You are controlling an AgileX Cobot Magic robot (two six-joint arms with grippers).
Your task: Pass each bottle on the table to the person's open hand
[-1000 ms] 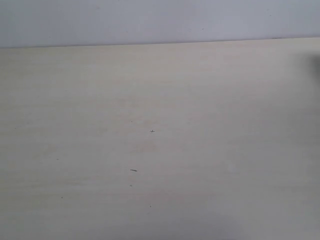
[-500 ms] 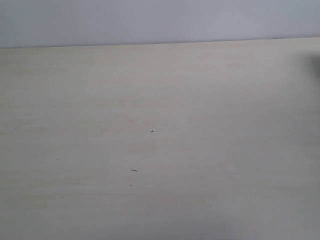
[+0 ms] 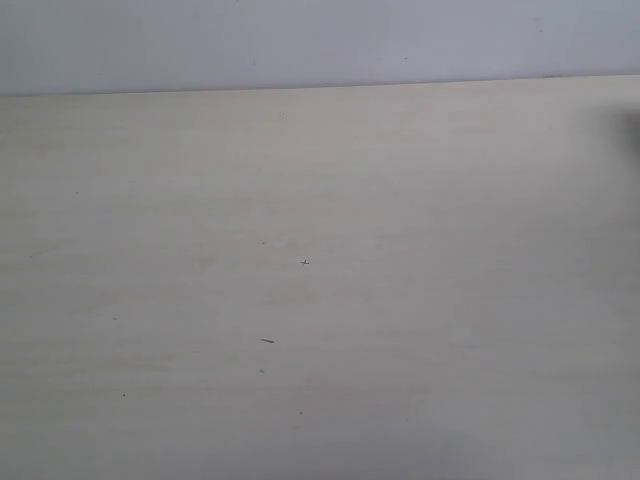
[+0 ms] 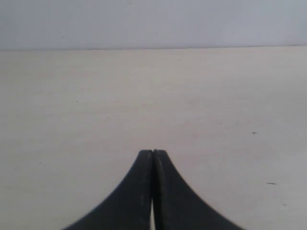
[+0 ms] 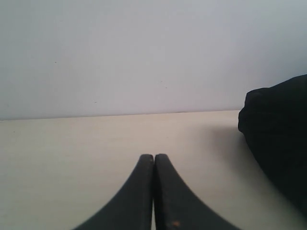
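Note:
The pale beige table (image 3: 320, 280) fills the exterior view with only tiny dark specks on it. No bottles and no open hand show in any view. My left gripper (image 4: 153, 152) hangs low over the bare tabletop, shut, its two black fingers pressed together with nothing between them. My right gripper (image 5: 154, 156) is likewise shut and holds nothing, just above the table. Neither arm shows in the exterior view.
A bulky black cloth-like mass (image 5: 278, 139) rests on the table close beside my right gripper; a dark blur (image 3: 634, 130) sits at the exterior view's right edge. The table's far edge (image 3: 320, 88) meets a plain pale wall.

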